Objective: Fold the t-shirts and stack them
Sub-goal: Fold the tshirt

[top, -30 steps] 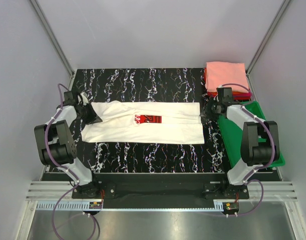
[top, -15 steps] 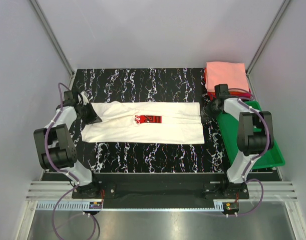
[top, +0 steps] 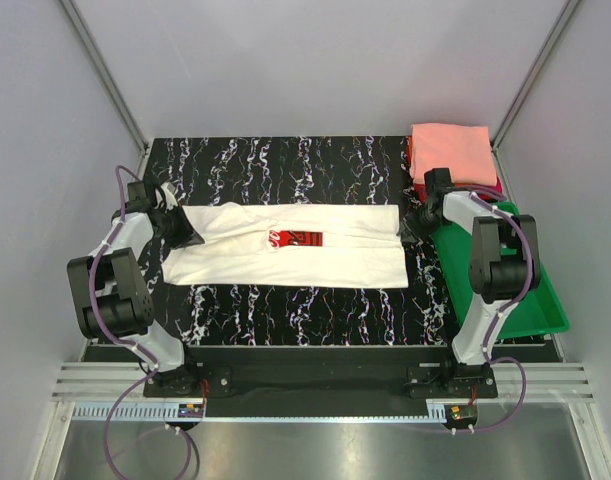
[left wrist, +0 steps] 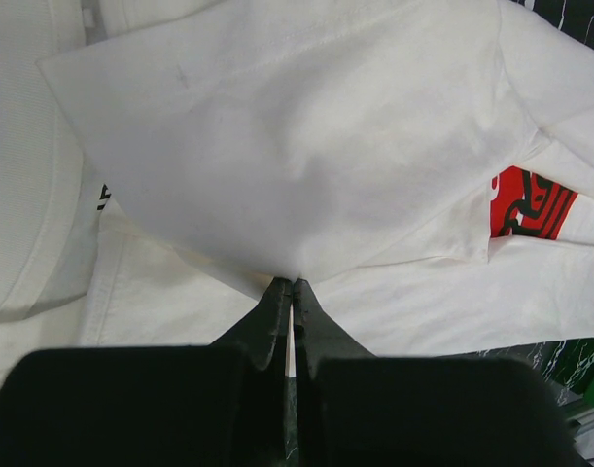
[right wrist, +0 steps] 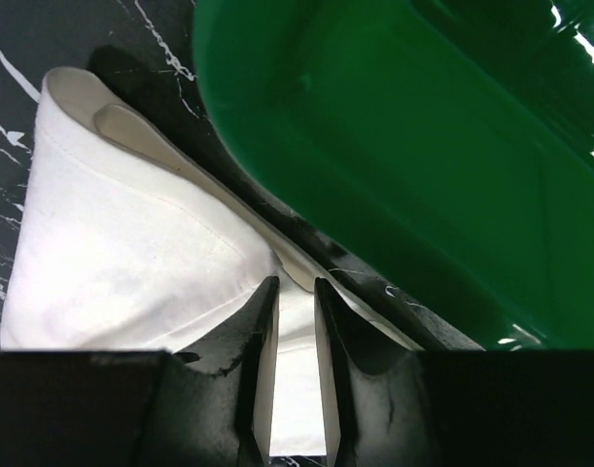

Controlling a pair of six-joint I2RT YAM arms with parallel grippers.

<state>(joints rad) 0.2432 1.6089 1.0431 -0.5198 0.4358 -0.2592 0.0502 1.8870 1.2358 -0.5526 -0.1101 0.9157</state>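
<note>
A cream-white t-shirt [top: 285,255] with a red chest print [top: 297,238] lies folded into a long band across the black marbled table [top: 285,165]. My left gripper [top: 185,233] is at its left end. In the left wrist view that gripper [left wrist: 293,283] is shut on a raised fold of the white t-shirt [left wrist: 306,146]. My right gripper [top: 412,222] is at the band's right end. In the right wrist view its jaws [right wrist: 295,284] stand narrowly apart, open at the t-shirt's edge [right wrist: 131,253], which curls up beside them.
A stack of folded t-shirts, salmon-pink on top [top: 450,150], sits at the back right corner. A green tray [top: 530,300] lies along the right edge, close beside the right gripper [right wrist: 423,146]. White walls surround the table.
The right arm's elbow has swung back toward the stack, while its gripper stays at the shirt's right end. The left arm has not moved. The shirt lies as before.
</note>
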